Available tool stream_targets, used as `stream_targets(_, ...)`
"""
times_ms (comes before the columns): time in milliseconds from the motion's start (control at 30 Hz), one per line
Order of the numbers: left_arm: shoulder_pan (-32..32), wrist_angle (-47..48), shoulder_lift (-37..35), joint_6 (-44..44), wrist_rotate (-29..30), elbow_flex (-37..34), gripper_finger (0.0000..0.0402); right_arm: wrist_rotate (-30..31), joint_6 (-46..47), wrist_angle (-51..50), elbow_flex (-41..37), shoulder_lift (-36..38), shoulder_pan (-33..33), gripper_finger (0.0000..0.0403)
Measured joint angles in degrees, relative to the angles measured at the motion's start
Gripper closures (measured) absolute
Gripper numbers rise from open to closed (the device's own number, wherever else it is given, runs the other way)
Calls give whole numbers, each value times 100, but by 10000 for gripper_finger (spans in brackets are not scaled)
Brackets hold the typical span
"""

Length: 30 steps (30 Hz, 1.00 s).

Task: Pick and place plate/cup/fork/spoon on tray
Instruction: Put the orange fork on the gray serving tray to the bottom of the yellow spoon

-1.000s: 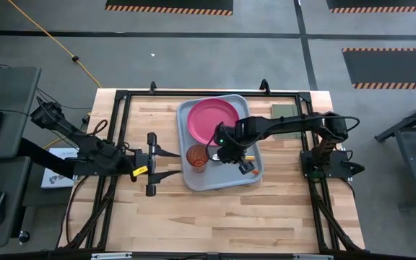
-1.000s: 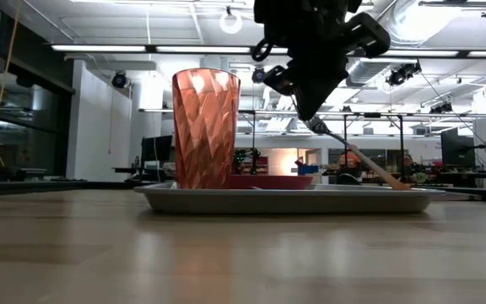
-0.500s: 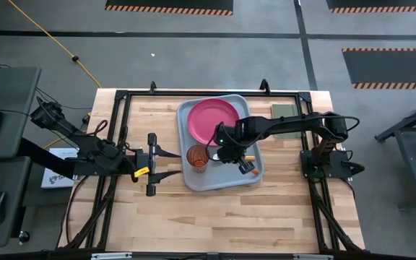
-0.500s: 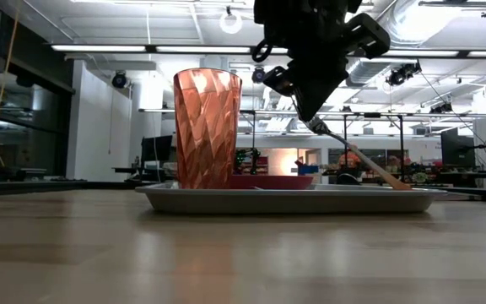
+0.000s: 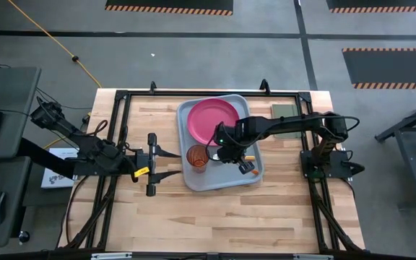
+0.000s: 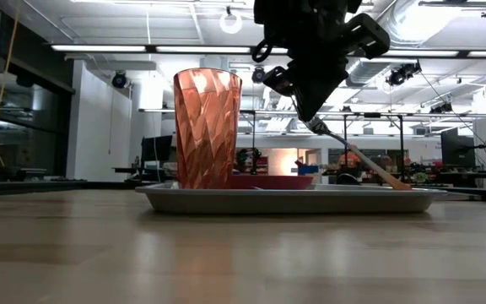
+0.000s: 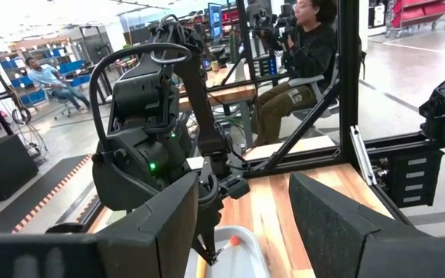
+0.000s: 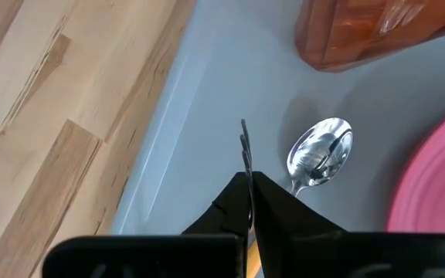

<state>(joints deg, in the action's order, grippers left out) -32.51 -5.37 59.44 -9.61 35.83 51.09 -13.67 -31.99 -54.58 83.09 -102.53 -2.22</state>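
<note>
Fork (image 8: 243, 147) is hanging tilted over the tray (image 5: 255, 173), handle end touching down at the tray rim, as I'm keeping my right gripper (image 8: 251, 179) clamped on its neck for a gentle release.

One plate (image 5: 213, 119); one cup (image 5: 196, 157)

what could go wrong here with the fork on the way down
The right gripper pinches the fork near its tines, so the tilted handle, whose end seems to rest at the tray rim, could pivot or slip out. The spoon lies close beside the tines and could get knocked.
</note>
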Motion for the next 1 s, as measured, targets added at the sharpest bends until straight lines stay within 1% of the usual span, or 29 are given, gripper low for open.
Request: stream_targets(1000,0,-4,0,0,-2,0,206,-151,0,67,0,3,0,402)
